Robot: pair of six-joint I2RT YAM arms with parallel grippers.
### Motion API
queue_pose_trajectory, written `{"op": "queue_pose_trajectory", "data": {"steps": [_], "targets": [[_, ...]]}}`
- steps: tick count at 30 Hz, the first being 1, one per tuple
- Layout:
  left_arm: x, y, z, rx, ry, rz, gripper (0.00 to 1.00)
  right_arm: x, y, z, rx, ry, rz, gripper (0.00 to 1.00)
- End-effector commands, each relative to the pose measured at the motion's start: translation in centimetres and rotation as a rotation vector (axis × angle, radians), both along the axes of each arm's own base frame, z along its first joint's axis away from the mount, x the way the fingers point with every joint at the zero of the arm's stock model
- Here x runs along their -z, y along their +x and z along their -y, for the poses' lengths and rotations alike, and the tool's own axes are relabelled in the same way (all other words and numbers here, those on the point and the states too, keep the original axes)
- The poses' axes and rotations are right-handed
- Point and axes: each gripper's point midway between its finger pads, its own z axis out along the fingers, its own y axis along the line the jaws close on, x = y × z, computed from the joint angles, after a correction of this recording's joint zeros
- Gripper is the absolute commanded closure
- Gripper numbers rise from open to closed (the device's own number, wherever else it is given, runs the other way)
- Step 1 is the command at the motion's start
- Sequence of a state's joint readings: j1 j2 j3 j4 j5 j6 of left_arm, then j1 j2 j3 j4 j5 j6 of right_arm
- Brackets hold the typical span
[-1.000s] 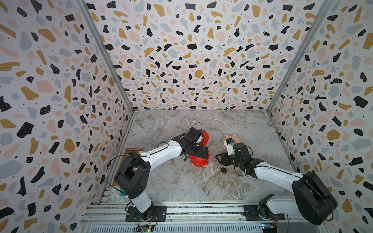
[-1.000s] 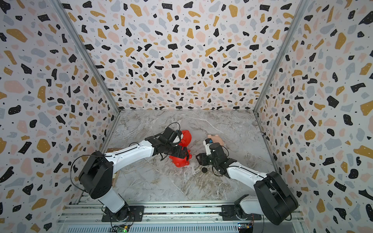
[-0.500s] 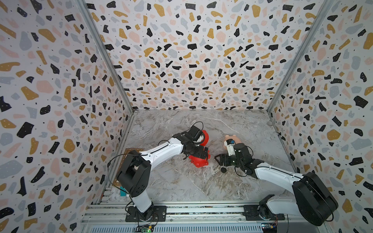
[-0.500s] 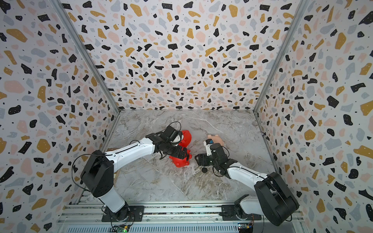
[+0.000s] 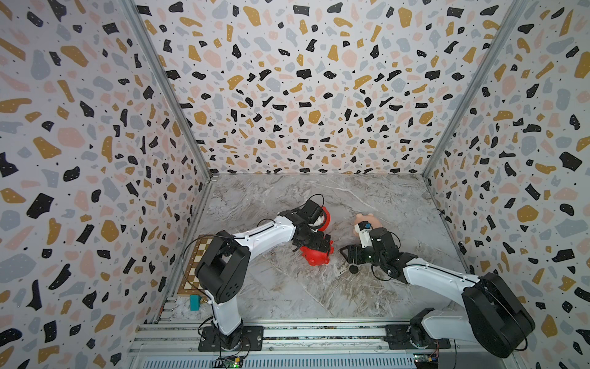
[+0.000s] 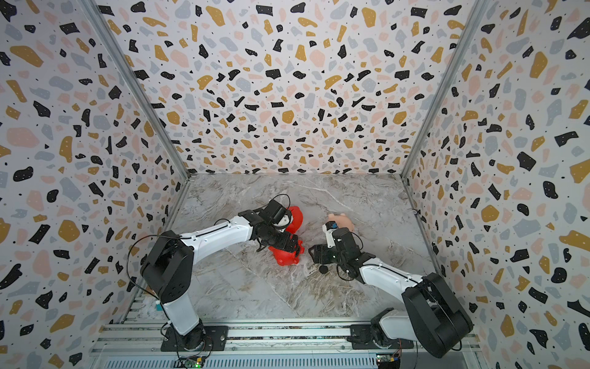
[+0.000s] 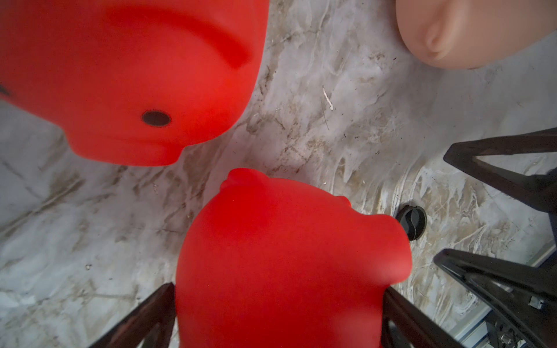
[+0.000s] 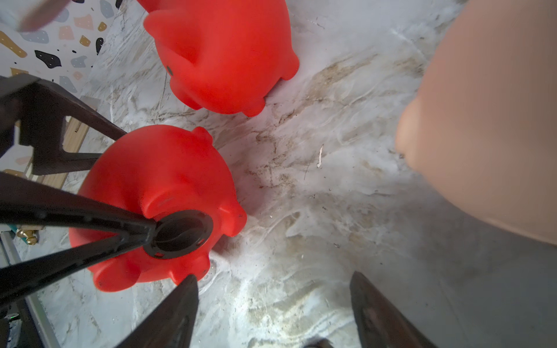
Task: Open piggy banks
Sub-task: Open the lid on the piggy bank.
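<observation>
A red piggy bank (image 5: 314, 257) lies on its side on the marble table (image 5: 287, 297). My left gripper (image 7: 278, 287) is open around it, one finger on each flank. A black ring (image 8: 180, 235) shows in its belly, with a left fingertip (image 8: 149, 232) at the rim. A second red piggy bank (image 5: 325, 219) stands just behind, partly hidden by my left wrist. A peach-pink piggy bank (image 5: 367, 222) sits to the right. My right gripper (image 8: 274, 275) hangs open and empty over bare table between the lying red pig and the peach one. A small black plug (image 5: 353, 269) lies loose below it.
A chequered board (image 5: 194, 265) and a teal block (image 5: 193, 302) lie at the table's left edge. Patterned walls close the left, back and right sides. The arms' bases stand on the rail at the front.
My right gripper's jaws have spread wider and it has drifted slightly left. The left gripper, the red pig between its fingers and the black plug have stayed put.
</observation>
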State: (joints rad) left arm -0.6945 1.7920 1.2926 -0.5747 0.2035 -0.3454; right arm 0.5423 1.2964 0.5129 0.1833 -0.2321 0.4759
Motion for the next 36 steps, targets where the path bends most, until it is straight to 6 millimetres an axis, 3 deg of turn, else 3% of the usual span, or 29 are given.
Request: {"op": "queue_pose_trajectory", "data": {"steps": [1, 4, 16, 19, 28, 36], "targets": [[1.3, -0.6, -0.4, 0.028, 0.023, -0.036, 0.01, -0.5, -0.3, 0.1, 0.004, 0.023, -0.003, 0.22], [1.6, -1.1, -0.4, 0.038, 0.017, -0.059, 0.05, -0.7, -0.9, -0.5, -0.014, 0.073, -0.027, 0.24], [1.3, -2.7, -0.9, -0.010, -0.040, -0.080, 0.11, -4.3, -2.9, -2.1, 0.068, 0.424, -0.201, 0.50], [1.2, -2.9, -1.0, -0.029, -0.055, -0.085, 0.11, -4.4, -3.2, -2.4, 0.103, 0.540, -0.305, 0.58], [0.9, -2.9, -0.9, -0.055, -0.079, -0.079, 0.11, -4.2, -2.9, -4.2, 0.110, 0.715, -0.509, 0.66], [1.1, -2.7, -0.7, -0.061, -0.082, -0.084, 0.11, -2.7, -3.6, -4.8, 0.162, 0.750, -0.643, 0.68]]}}
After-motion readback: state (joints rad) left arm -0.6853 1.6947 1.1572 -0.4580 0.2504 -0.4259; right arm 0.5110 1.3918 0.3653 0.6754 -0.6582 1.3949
